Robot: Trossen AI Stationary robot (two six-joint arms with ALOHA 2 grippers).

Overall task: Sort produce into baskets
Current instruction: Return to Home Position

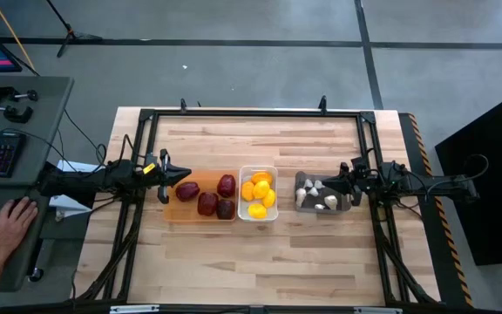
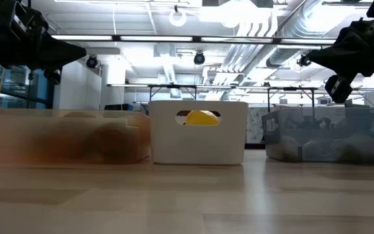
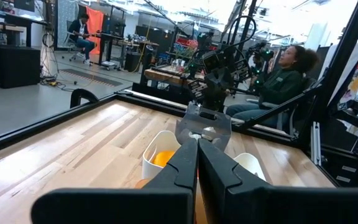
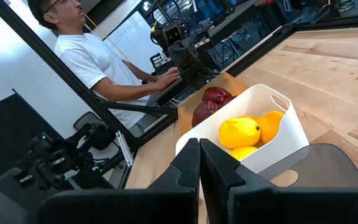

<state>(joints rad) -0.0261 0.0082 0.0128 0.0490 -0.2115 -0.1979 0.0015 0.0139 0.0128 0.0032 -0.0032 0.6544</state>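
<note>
Several dark red pieces point(image 1: 207, 199) lie in the orange tray point(image 1: 174, 212). Yellow lemon-like pieces point(image 1: 259, 194) fill the white bin point(image 1: 243, 215) beside it, and they also show in the right wrist view point(image 4: 239, 132). White garlic-like bulbs point(image 1: 319, 195) lie in the dark grey bin point(image 1: 301, 206). My left gripper point(image 1: 171, 180) is over the tray's left end, shut and empty point(image 3: 197, 142). My right gripper point(image 1: 343, 185) is over the grey bin's right end, shut and empty point(image 4: 199, 144). In the low view both arms are held above the containers.
The three containers stand in a row across the table's middle. Bare wood point(image 1: 260, 262) lies on the near and far sides. A black frame point(image 1: 251, 113) runs around the table. A person's hand point(image 1: 11, 222) rests at a desk left of the table, and a seated person point(image 3: 284, 74) is beyond the right side.
</note>
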